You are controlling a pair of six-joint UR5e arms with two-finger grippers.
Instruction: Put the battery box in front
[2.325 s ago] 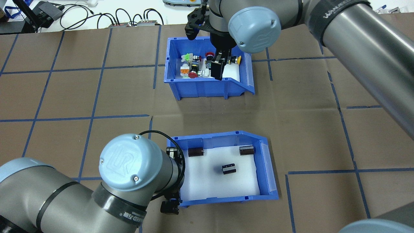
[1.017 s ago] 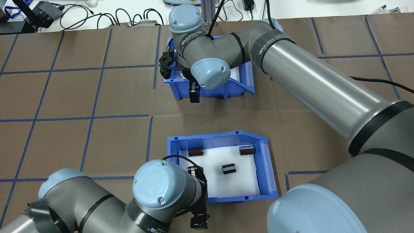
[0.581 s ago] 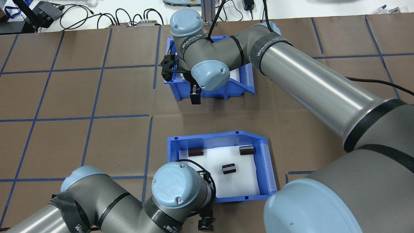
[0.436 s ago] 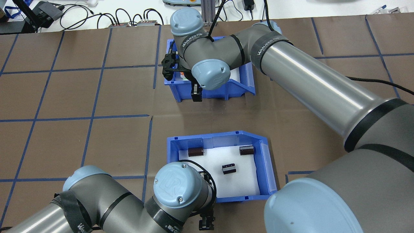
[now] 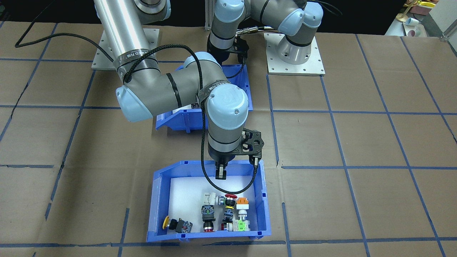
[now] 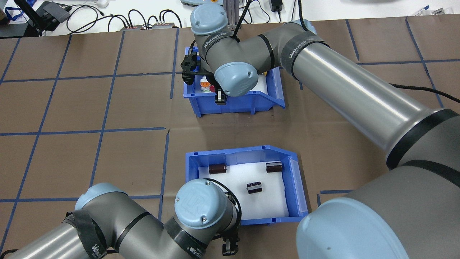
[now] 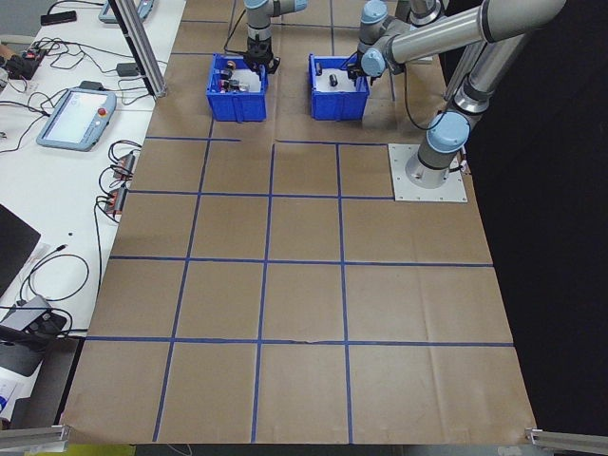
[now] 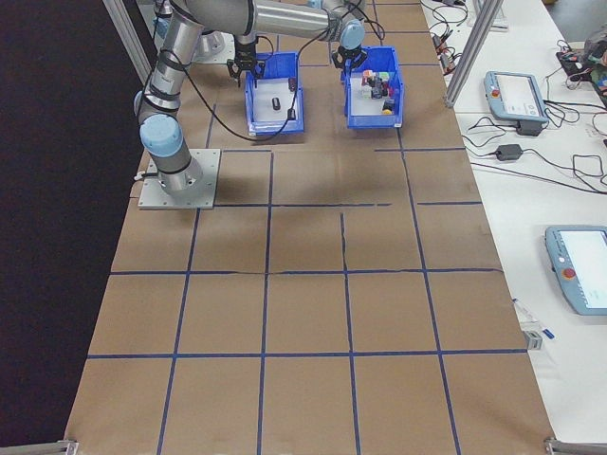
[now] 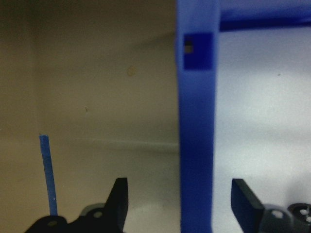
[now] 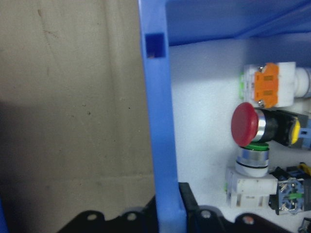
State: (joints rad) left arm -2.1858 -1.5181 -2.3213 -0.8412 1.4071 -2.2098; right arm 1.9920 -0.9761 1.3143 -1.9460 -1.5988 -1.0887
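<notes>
Blue plastic battery box with one sloped side and a white foam floor (image 6: 301, 201) resting on the brown paper-covered table (image 6: 72, 108), low and centred in the overhead view, roughly 6 o'clock of the second blue plastic bin holding colourful push-button switches (image 6: 275, 86). Three small dark cylindrical batteries (image 6: 254, 187) lying apart on the foam: two near the far wall, one nearer the middle. Sloped side toward 3 o'clock in that view.

Left two-finger gripper (image 9: 197, 206) spread wide, straddling a blue wall of the battery box: one dark finger (image 9: 118, 199) outside over brown paper, the other inside over white foam, neither touching the wall in the wrist view. From overhead, at the box's near edge, about 7 o'clock of its centre.

Right two-finger gripper (image 10: 167, 206) closed tight on a wall of the switch bin, jaws pressed against both faces of the blue rim. Red mushroom-head button (image 10: 245, 124) and orange-and-white switch block (image 10: 269, 87) lying just inside, at 2 o'clock of the pinched wall. In the front-facing view, right gripper (image 5: 220, 173) at the 12 o'clock wall of the switch bin (image 5: 157, 200), battery box mostly hidden behind the arm.
</notes>
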